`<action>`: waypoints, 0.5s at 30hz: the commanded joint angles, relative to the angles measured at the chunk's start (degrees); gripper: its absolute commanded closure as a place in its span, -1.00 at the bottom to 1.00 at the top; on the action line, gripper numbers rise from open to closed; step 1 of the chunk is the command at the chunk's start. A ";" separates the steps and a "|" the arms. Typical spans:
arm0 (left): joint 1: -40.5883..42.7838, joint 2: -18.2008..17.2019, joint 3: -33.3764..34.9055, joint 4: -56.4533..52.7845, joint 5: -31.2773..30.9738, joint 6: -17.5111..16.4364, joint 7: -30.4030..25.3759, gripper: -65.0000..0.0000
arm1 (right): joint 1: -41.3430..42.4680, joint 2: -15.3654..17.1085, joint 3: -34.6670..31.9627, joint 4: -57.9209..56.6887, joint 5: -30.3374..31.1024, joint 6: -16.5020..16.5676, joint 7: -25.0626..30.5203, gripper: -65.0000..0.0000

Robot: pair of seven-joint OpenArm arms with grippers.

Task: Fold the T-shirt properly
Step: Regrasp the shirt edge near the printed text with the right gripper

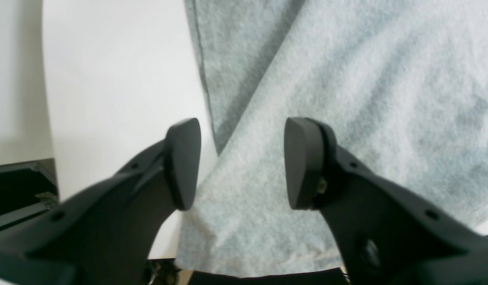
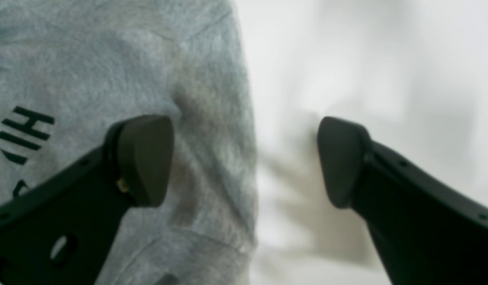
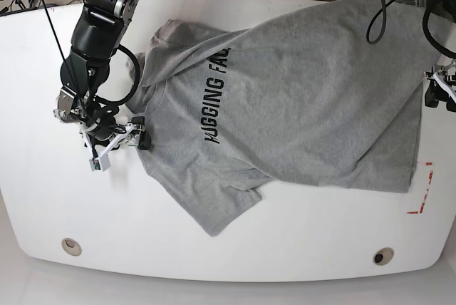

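Note:
The heather-grey T-shirt (image 3: 299, 98) lies spread across the white table (image 3: 214, 255), with its black lettering running up the chest and part of it folded over. On the left of the base view, my right gripper (image 3: 121, 141) is at the shirt's left edge. In the right wrist view this gripper (image 2: 246, 162) is open: one finger is over the T-shirt (image 2: 109, 59) and the other over bare table. My left gripper (image 3: 438, 91) is at the far right edge of the base view. It (image 1: 242, 166) stands open over an edge of the T-shirt (image 1: 366, 79) and grips nothing.
A red tape corner mark (image 3: 422, 192) lies on the table near the shirt's right hem. Two round holes (image 3: 70, 246) (image 3: 383, 256) sit near the front edge. Cables run along the back edge. A black frame (image 1: 14, 190) shows beyond the table in the left wrist view.

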 commanded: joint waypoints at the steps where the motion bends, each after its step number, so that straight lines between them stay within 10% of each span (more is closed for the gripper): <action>1: -0.61 -1.33 -0.58 0.69 -0.41 0.21 -0.87 0.07 | 0.70 -0.57 -1.03 0.27 -0.16 0.28 -0.40 -0.66; 9: -1.49 -1.24 -0.23 0.69 -0.41 0.21 -0.87 0.07 | -0.18 -3.47 -5.43 0.27 -0.08 -0.07 -0.23 -0.63; 15: -3.87 -1.24 -0.49 -0.63 -0.33 0.21 -0.87 0.06 | -0.18 -4.53 -5.43 0.10 -0.34 -0.16 0.47 -0.26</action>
